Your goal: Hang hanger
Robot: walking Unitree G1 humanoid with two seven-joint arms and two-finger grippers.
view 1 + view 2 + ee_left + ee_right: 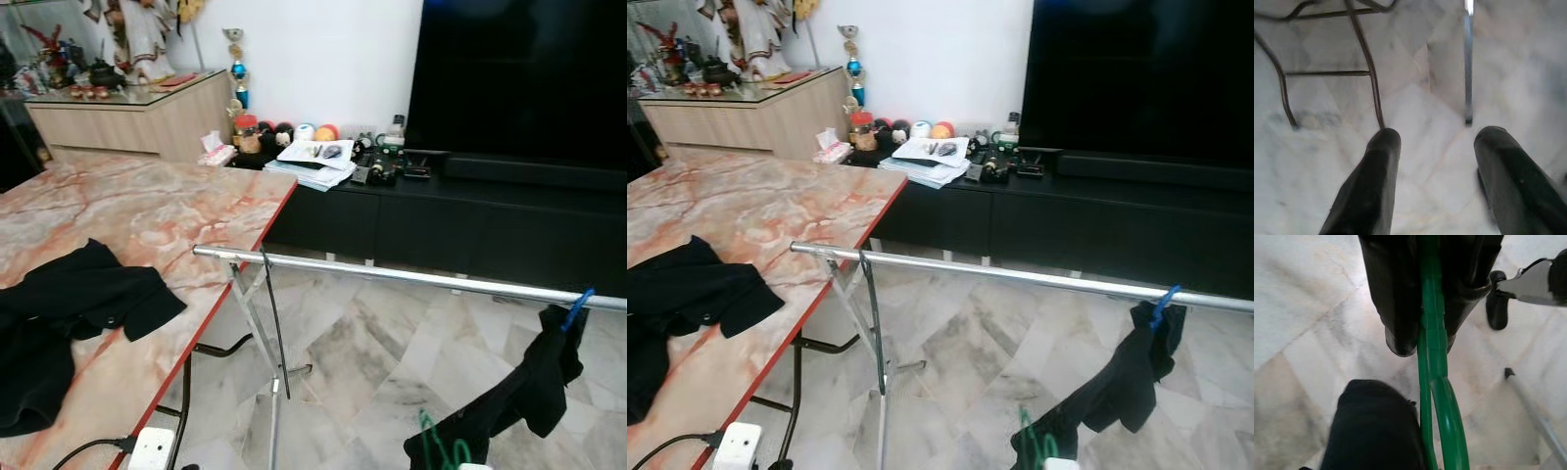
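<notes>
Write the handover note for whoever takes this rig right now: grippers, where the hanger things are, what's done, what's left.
Right gripper: shut on the green hanger, low beside the dark garment.
Left gripper: open, holding nothing, pointing at the marble floor.
Clothes rail: one black garment already hangs on it by a blue hanger at the right end.
Another black garment lies on the marble table.
Left: lift the green hanger and hook it over the rail.

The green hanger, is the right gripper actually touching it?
Touching. The right wrist view shows the right gripper with its two black fingers pressed against either side of the green hanger, no gap between them.
</notes>
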